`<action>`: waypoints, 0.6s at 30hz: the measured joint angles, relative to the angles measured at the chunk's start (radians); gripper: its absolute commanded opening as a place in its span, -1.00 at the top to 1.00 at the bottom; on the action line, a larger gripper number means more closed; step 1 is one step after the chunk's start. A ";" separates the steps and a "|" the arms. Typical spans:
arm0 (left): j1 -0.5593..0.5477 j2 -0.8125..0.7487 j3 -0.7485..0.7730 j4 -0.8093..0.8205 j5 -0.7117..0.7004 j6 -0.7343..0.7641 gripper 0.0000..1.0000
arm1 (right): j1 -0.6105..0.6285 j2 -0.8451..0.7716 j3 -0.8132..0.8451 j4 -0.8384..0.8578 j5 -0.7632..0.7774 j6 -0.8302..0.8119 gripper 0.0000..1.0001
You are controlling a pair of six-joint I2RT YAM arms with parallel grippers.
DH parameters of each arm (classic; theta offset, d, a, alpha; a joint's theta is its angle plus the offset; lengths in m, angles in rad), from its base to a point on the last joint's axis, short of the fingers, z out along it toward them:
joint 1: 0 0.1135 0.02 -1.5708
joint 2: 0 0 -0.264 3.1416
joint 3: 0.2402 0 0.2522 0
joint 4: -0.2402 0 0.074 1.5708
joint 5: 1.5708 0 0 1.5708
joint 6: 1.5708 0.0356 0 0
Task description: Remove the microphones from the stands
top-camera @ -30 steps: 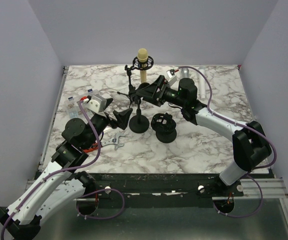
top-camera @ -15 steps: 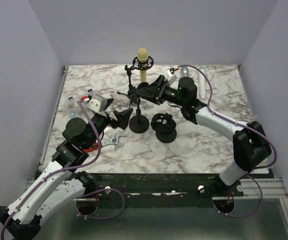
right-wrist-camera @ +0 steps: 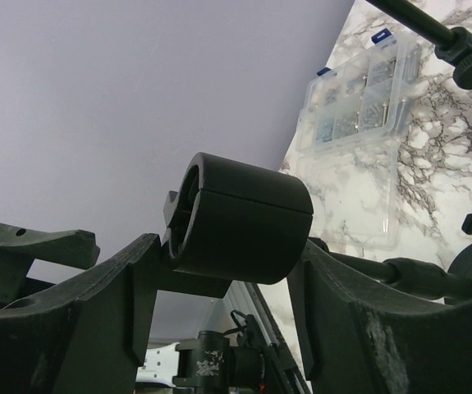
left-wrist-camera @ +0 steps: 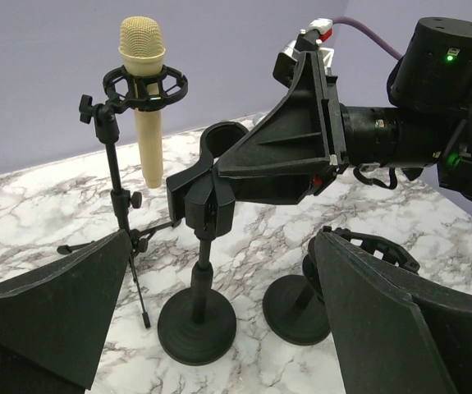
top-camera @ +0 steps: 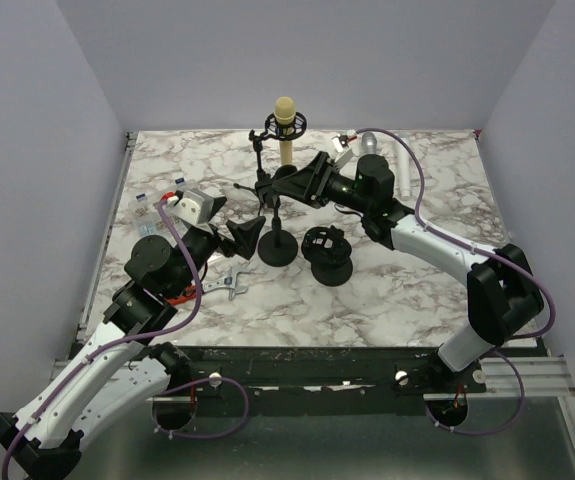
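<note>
Far back on the table (top-camera: 417, 290), the microphone (left-wrist-camera: 143, 123) sits upright in its stand (left-wrist-camera: 116, 189), probably light and rigid, so I'd grip its lower body; my right claw (left-wrist-camera: 211, 176) pinches an empty clip (right-wrist-camera: 244, 217), left claw (top-camera: 245, 233) gapes empty.

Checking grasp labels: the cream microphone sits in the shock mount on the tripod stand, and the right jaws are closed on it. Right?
No. The right gripper has its jaws closed on the empty black clip of the round-base stand, not the microphone; the left wrist view shows it. The microphone does sit in the shock mount on the tripod stand.
</note>
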 measured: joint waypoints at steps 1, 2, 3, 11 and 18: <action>0.000 0.000 0.000 0.000 0.000 0.000 -0.97 | 0.000 0.000 -0.002 0.002 0.001 -0.002 -0.26; 0.000 0.000 0.000 0.000 0.000 0.000 -0.97 | 0.000 0.000 -0.004 0.007 0.001 -0.004 -0.25; 0.000 0.000 0.000 0.000 0.000 0.000 -0.97 | 0.000 0.000 -0.008 0.012 0.001 -0.005 -0.24; 0.000 0.008 0.000 0.000 0.000 0.000 -0.97 | 0.002 0.002 -0.039 0.070 0.003 -0.009 -0.22; 0.000 0.015 0.000 0.000 0.000 -0.001 -0.97 | 0.003 0.021 -0.073 0.092 0.010 -0.010 -0.22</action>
